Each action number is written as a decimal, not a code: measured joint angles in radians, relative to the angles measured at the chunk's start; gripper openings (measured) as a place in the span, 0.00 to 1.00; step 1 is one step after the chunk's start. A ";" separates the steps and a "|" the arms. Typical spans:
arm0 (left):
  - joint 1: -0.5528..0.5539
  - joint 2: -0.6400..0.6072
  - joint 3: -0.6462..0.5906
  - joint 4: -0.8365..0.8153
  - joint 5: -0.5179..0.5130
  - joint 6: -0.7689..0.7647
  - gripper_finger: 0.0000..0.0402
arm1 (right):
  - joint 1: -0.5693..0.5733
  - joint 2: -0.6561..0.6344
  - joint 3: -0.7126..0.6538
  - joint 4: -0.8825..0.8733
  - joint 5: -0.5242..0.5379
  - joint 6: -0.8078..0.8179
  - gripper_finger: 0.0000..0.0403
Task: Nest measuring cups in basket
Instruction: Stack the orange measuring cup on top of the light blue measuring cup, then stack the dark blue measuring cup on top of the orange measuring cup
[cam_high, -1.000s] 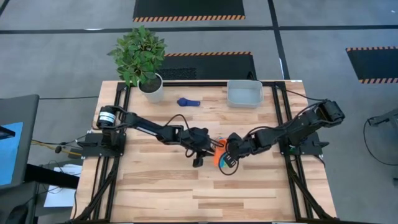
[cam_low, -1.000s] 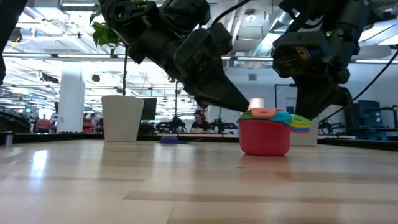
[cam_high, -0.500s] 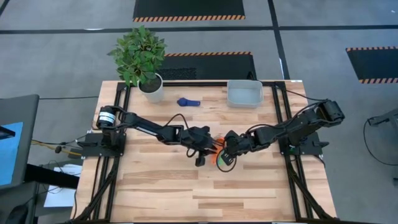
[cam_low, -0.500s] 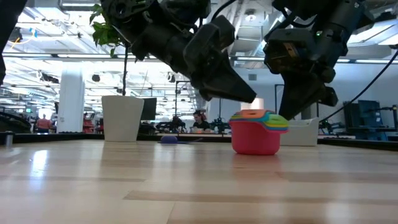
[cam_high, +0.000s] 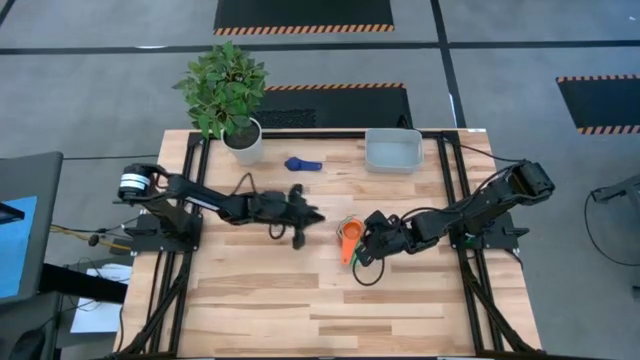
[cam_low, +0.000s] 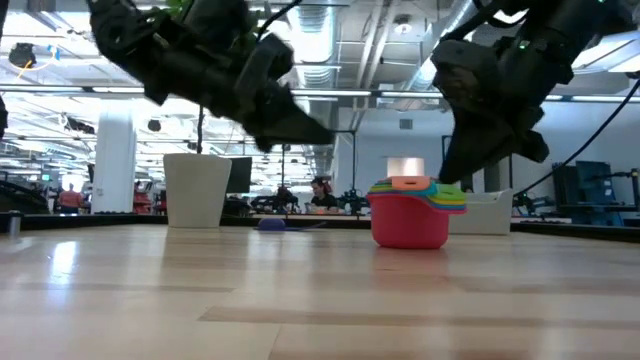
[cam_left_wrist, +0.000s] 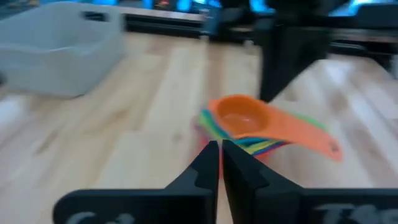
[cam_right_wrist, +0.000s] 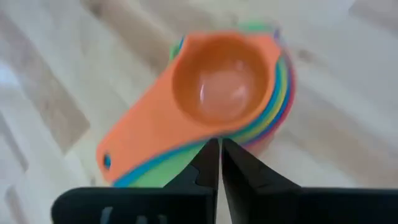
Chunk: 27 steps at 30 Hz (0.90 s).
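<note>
Measuring cups (cam_high: 348, 236) sit nested, orange on top, mid-bench, well apart from the empty basket (cam_high: 392, 151) at one o'clock, a blue cup (cam_high: 300, 164) still loose; the right claw (cam_high: 366, 248) is slightly open and the left claw (cam_high: 297, 237) is pressed together, both holding nothing.

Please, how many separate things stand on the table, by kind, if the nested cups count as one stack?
Stack of nested plastic measuring cups, orange topmost: 1
Lone dark blue plastic measuring cup: 1
Translucent grey-blue rectangular plastic basket: 1
White plant pot with green plant: 1
Total: 4
</note>
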 joint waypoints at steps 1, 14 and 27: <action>0.019 -0.015 -0.024 0.011 -0.007 -0.006 0.01 | 0.000 0.000 0.000 0.005 0.023 0.001 0.11; 0.228 -0.051 -0.064 -0.057 0.024 -0.030 0.17 | -0.035 -0.075 0.000 -0.068 0.098 -0.056 0.12; 0.298 -0.033 0.081 -0.166 -0.106 0.177 0.30 | 0.006 -0.209 0.000 -0.123 0.234 -0.104 0.12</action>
